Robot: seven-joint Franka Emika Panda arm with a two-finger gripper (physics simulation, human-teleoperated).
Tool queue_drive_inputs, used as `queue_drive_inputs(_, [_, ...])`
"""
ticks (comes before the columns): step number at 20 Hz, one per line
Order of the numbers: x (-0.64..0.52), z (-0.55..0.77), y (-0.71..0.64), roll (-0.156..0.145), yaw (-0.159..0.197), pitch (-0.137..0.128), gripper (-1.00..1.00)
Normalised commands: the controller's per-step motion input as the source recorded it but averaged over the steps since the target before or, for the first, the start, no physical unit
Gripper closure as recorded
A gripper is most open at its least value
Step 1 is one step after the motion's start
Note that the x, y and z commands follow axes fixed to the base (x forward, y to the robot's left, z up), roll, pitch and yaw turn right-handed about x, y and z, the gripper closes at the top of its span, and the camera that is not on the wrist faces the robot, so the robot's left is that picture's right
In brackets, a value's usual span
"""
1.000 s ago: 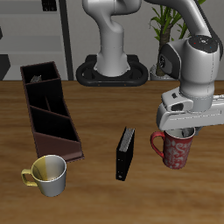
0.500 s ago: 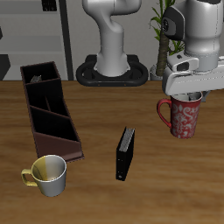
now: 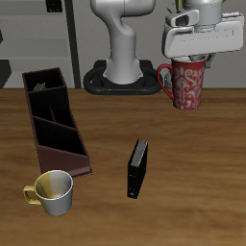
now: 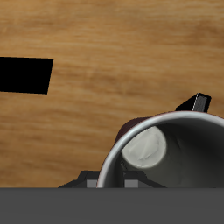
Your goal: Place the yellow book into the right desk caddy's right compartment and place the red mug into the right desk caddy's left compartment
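The gripper (image 3: pixel 192 60) grips the red mug (image 3: pixel 187 85) aloft, well away from the right desk caddy (image 3: pixel 54 120); its left compartment (image 3: pixel 67 146) awaits.

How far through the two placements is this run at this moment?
Nothing is visibly finished: neither item shows in the right desk caddy. In hand: the pincer holds the red mug lifted off the table, well away from the caddy. Left: setting it in the left compartment, then the yellow book, which I can't make out here.
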Motion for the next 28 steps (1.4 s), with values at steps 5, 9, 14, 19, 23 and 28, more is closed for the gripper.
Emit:
queue_drive_inputs(5, [-0.32, 0.32, -0.7, -0.055, 0.012, -0.05, 1.0])
queue_drive_inputs(9, [-0.29, 0.23, -0.75, -0.043, -0.018, -0.035, 1.0])
queue_drive_inputs(14, [-0.18, 0.08, -0.75, -0.065, 0.03, -0.027, 1.0])
queue_drive_inputs(19, [-0.08, 0.01, -0.56, -0.047, -0.029, -0.003, 1.0])
queue_drive_inputs(23, [-0.13, -0.02, -0.51, -0.05, -0.01, -0.006, 1.0])
queue_drive_inputs(28, [-0.1, -0.01, -0.51, -0.05, -0.015, 0.007, 1.0])
